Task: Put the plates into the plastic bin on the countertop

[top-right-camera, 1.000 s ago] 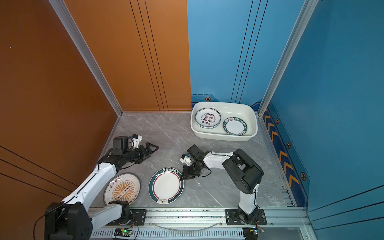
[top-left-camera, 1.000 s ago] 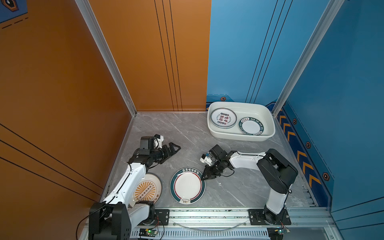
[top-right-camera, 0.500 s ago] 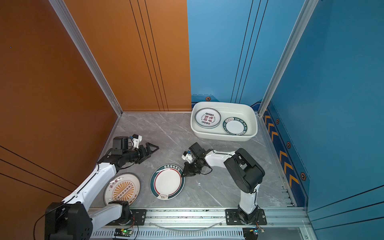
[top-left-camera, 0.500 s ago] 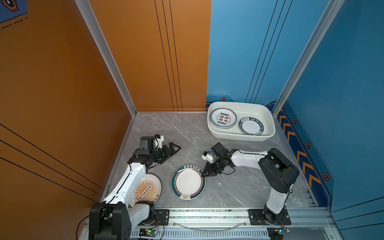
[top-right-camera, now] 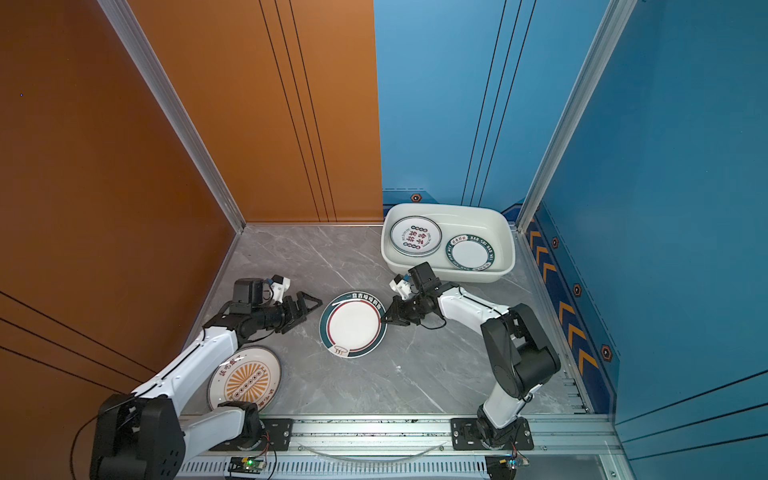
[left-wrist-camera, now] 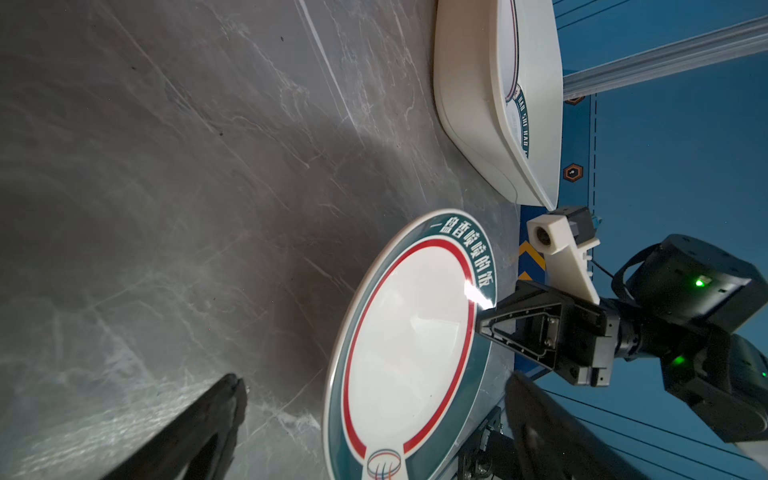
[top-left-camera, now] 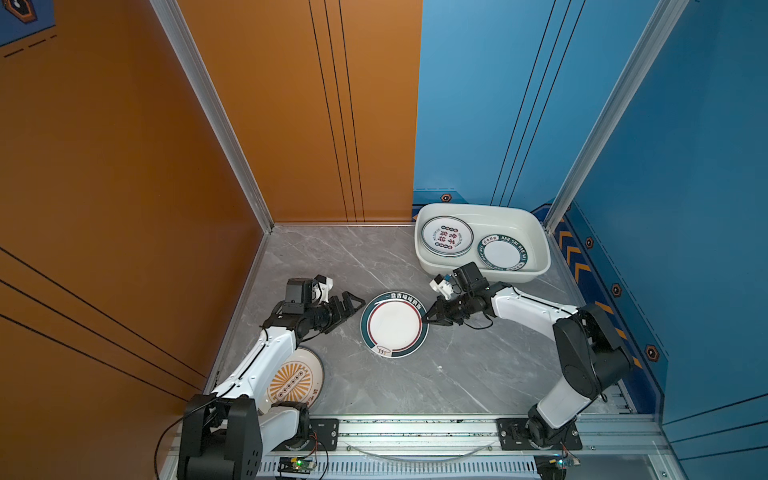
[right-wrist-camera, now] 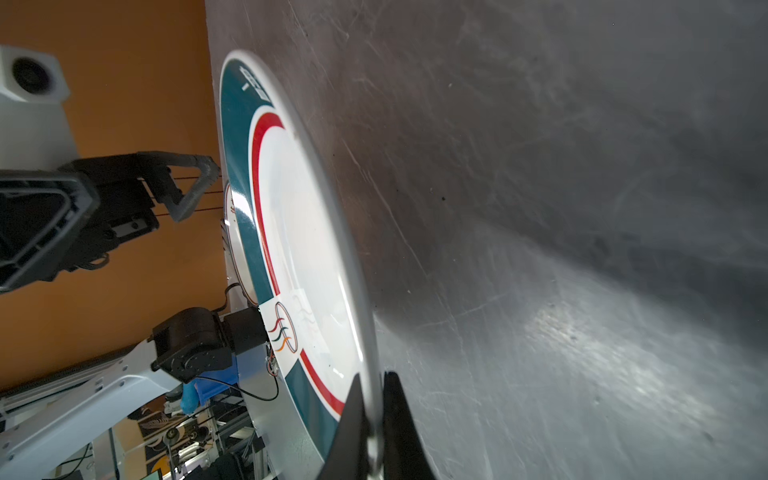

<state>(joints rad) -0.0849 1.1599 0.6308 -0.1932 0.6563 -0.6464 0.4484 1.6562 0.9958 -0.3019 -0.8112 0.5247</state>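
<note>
Orange sunburst plate comes first: flat on the grey marble countertop, well behind your left gripper and partly under that arm.

Left fingers are spread wide, with nothing between them. Their tips stand just beside the rim of the green-rimmed plate, which lies ahead of them. Contact not clear.

Across that plate, your right gripper is clamped on the opposite rim. In the right wrist view its fingers are pinched thin on the plate's edge, one on each face. The pinched side looks raised off the slab.

Beyond the right fingers, just past that wrist, is the plastic bin. Inside are a red-character stack and, beside it, a smaller green-lettered plate.
</note>
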